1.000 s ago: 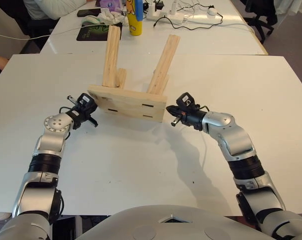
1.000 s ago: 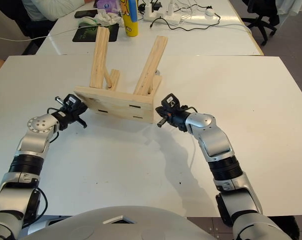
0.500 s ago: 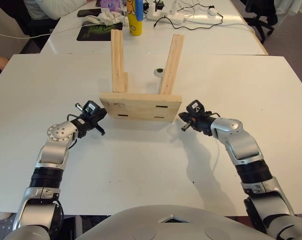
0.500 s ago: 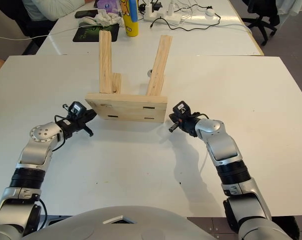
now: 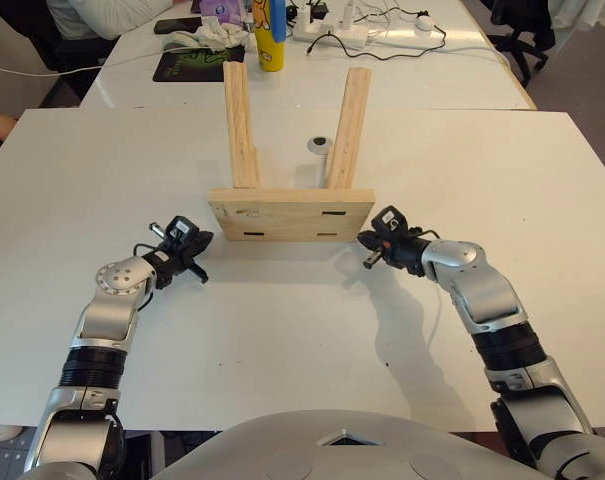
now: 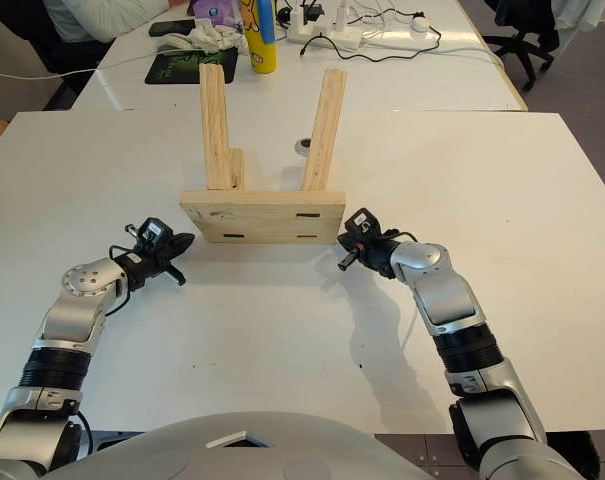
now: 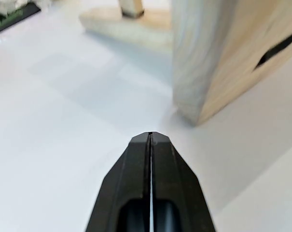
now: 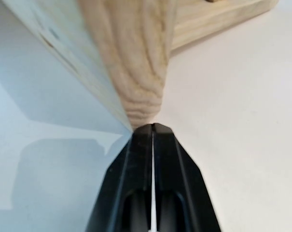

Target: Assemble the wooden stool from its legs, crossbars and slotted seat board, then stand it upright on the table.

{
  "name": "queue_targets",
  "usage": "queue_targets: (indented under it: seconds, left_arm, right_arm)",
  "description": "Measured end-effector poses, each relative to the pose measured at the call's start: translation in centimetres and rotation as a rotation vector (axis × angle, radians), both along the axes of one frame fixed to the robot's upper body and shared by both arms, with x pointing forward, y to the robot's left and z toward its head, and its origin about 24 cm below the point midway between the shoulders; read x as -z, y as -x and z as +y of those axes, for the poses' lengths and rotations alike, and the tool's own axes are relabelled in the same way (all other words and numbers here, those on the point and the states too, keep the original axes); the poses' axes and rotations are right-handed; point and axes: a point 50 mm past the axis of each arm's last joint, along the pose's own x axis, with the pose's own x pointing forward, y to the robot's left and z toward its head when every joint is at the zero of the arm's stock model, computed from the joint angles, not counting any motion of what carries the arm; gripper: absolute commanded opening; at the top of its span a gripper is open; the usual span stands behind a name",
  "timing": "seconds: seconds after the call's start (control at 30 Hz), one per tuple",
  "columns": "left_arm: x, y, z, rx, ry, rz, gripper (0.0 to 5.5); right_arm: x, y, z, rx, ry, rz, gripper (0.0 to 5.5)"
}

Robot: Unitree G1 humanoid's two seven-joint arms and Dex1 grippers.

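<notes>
Stool [image 5: 347, 130] of pale grained wood, slotted rectangular seat [image 5: 290, 214]

both arms wear smooth silver-grey shells, broken by black ribbed bands at the joints. the left arm [image 5: 94, 335] carries a round silver cap [image 5: 112, 279] ringed with small dark screw holes; the right arm [image 5: 482, 300] has a bulged, rounded shell. thin black cables [image 5: 141, 249] loop beside the wrists. the left tool [image 7: 150, 137] and right tool [image 8: 153, 126] are matte black, their fingers [image 7: 129, 169] tapering to a blunt wedge with a hairline seam.
</notes>
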Motion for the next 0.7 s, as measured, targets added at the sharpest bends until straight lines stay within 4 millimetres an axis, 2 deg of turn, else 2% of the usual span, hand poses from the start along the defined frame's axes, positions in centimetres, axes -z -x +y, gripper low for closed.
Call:
queue_targets:
  seconds: [0.4,0.7]
  left_arm:
    - [0.4,0.0,-1.9,0.051,0.038,-0.008,0.0]
    - [0.3,0.0,-2.1,0.056,0.041,0.001,0.0]
  right_arm:
    - [0.3,-0.1,0.1,-0.011,-0.001,-0.009,0.01]
    - [0.3,0.1,0.3,-0.009,-0.015,-0.006,0.01]
